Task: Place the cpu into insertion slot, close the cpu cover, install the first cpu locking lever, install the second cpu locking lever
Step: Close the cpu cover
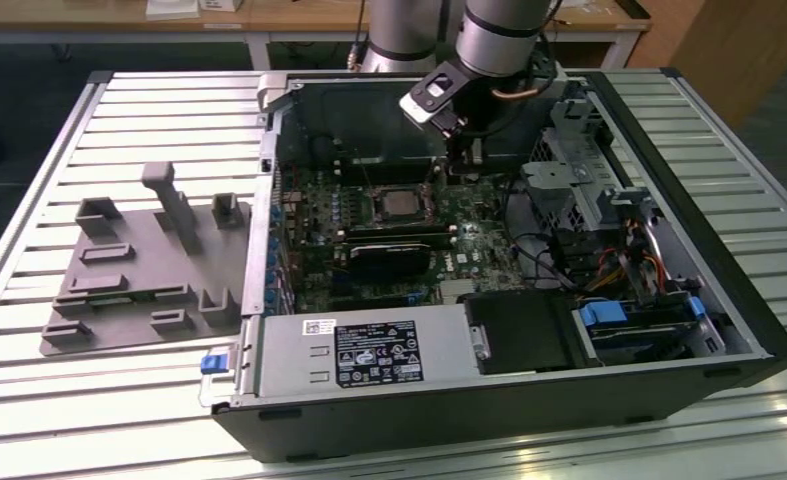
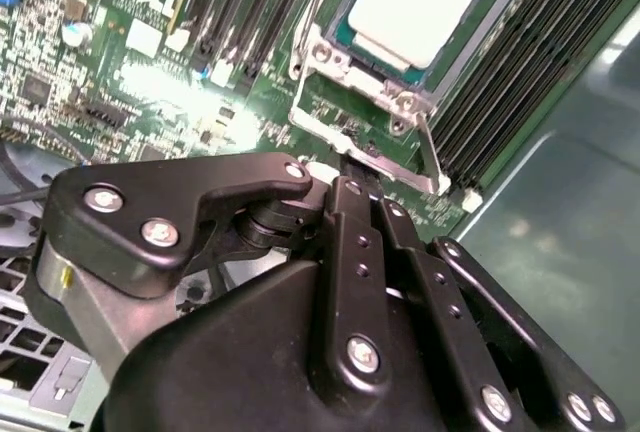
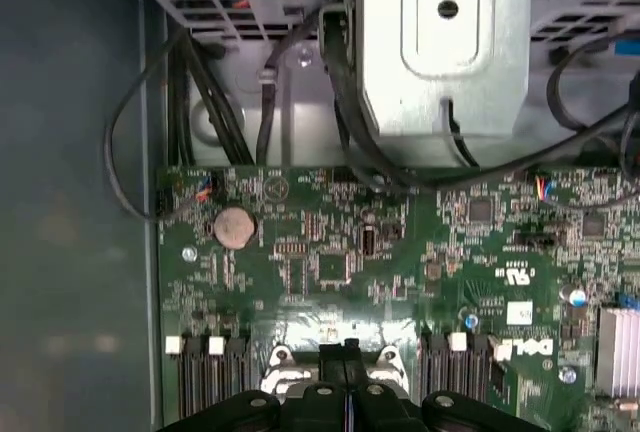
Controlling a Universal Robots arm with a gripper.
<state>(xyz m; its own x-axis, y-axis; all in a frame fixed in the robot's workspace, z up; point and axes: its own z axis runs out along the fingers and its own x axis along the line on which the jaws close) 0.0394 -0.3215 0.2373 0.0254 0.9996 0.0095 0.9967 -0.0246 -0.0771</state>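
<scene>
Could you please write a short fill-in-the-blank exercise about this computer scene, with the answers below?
1. The board around the cpu is ____.
2. The gripper reaches into the computer case, which stands on a slatted ____.
3. The grey fixture lies on the exterior view's ____ of the case.
Missing words: green; table; left.

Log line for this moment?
cpu: in place | cpu cover: still open | tool: shut, tip at cover's edge

One cpu (image 2: 410,2), one cpu cover (image 2: 348,73), one computer case (image 1: 756,330), one grey fixture (image 1: 113,300).
</scene>
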